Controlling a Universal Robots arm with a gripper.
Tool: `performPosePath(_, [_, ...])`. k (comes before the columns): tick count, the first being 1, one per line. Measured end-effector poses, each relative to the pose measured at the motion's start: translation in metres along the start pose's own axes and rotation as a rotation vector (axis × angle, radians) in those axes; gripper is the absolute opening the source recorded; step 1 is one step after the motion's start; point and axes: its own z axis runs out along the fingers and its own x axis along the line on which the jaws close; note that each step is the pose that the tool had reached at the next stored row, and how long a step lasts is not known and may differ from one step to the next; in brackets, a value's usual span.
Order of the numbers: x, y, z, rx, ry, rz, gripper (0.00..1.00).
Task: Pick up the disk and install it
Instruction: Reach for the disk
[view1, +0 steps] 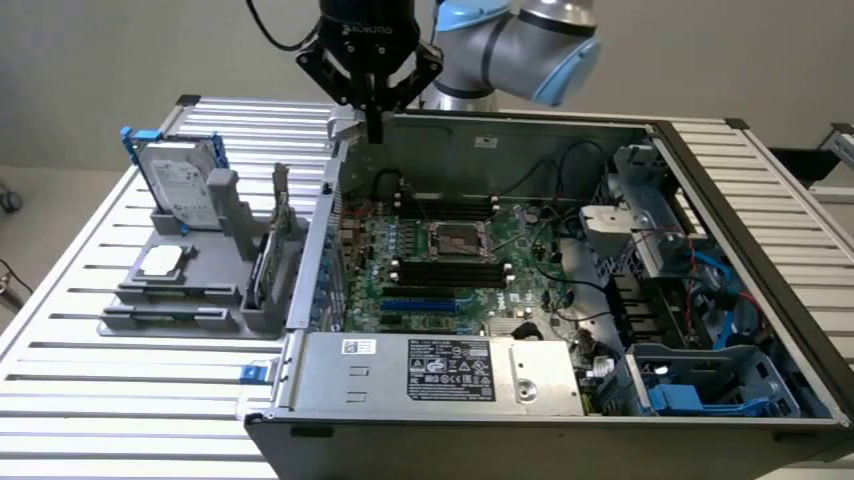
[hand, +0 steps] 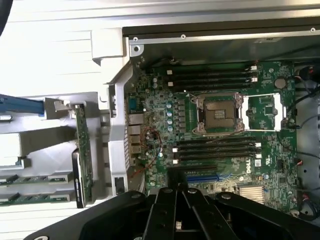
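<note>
The arm (view1: 514, 45) reaches in from the far side of the table (view1: 60, 330) and points its gripper (view1: 376, 128) straight down. It hangs over the back corner of the open computer case (view1: 534, 145), on the exterior view's left, with the fingers pressed together and nothing between them. In the wrist view the gripper (hand: 177, 189) looks down on the motherboard (hand: 155, 115) and its bare processor socket (hand: 220, 112). The arm's upper part is cut off at the frame edge, and the gripper's body hides a stretch of the case's back wall. The disk (view1: 180, 180) stands upright in a grey stand (view1: 187, 290) on the table outside the case. It is well apart from the gripper, toward the exterior view's left and lower than the fingertips. A blue strip (hand: 20, 105) at the edge of the wrist view may be its carrier, but I cannot tell
</note>
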Motion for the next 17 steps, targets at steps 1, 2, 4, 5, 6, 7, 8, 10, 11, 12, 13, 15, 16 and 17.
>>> performPosePath(1, [0.005, 0.0016, 0.0001, -0.0002, -0.0001, 0.0, 0.11])
performPosePath(2, [0.009, 0.0031, 0.0, -0.0001, -0.0002, 0.0, 0.11])
performPosePath(4, [0.019, 0.0056, -0.0001, -0.0001, -0.0001, 0.0, 0.11])
performPosePath(5, [0.023, 0.0067, -0.0001, 0.0, 0.0, 0.0, 0.11])
performPosePath(6, [0.028, 0.0077, -0.0001, 0.0, -0.0001, 0.0, 0.11])
performPosePath(7, [0.032, 0.0086, -0.0002, 0.0001, -0.0001, 0.0, 0.11])
performPosePath(8, [0.037, 0.0095, -0.0002, 0.0002, 0.0, 0.0, 0.11])
performPosePath(10, [0.046, 0.0111, -0.0004, 0.0006, 0.0, 0.0, 0.11])
performPosePath(11, [0.051, 0.0118, -0.0004, 0.0009, -0.0001, 0.0, 0.11])
performPosePath(12, [0.056, 0.0126, -0.0005, 0.0014, -0.0001, 0.0, 0.11])
performPosePath(13, [0.06, 0.0134, -0.0005, 0.0019, -0.0002, 0.0, 0.11])
performPosePath(15, [0.069, 0.0151, -0.0005, 0.003, -0.0003, 0.0, 0.11])
performPosePath(16, [0.074, 0.0159, -0.0005, 0.0035, -0.0004, 0.0, 0.11])
performPosePath(17, [0.079, 0.0168, -0.0006, 0.0042, -0.0004, 0.0, 0.11])
